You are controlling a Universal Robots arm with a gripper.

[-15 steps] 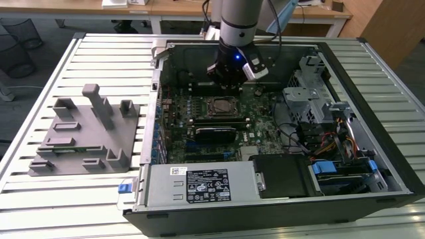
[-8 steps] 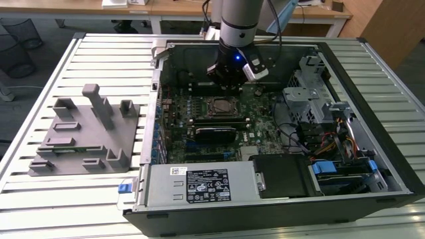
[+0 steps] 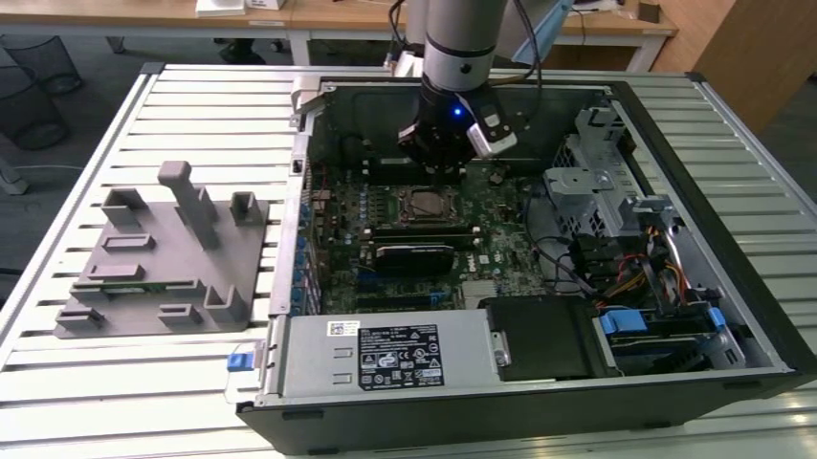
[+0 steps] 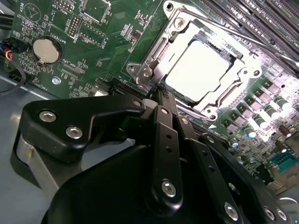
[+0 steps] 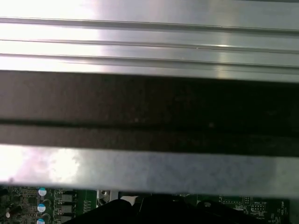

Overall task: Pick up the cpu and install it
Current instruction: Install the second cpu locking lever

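The cpu (image 4: 200,70) lies flat in the motherboard socket, its pale silvery top bright inside the metal socket frame (image 4: 154,51). In the exterior view the cpu (image 3: 422,202) sits mid-board inside the open computer case. My gripper (image 4: 158,93) hangs just above the board at the socket's edge. Its black fingers (image 4: 163,135) are pressed together with nothing between them. In the exterior view the gripper (image 3: 441,172) hovers right behind the socket, a little above it.
A grey plastic fixture (image 3: 166,258) stands on the slatted table at the exterior view's left. The case (image 3: 664,124) holds a power supply (image 3: 383,356), a drive cage (image 3: 600,182) and cables (image 3: 638,277). A coin battery (image 4: 46,50) and memory slots (image 4: 261,18) flank the socket. A metal case wall (image 5: 149,46) is close.
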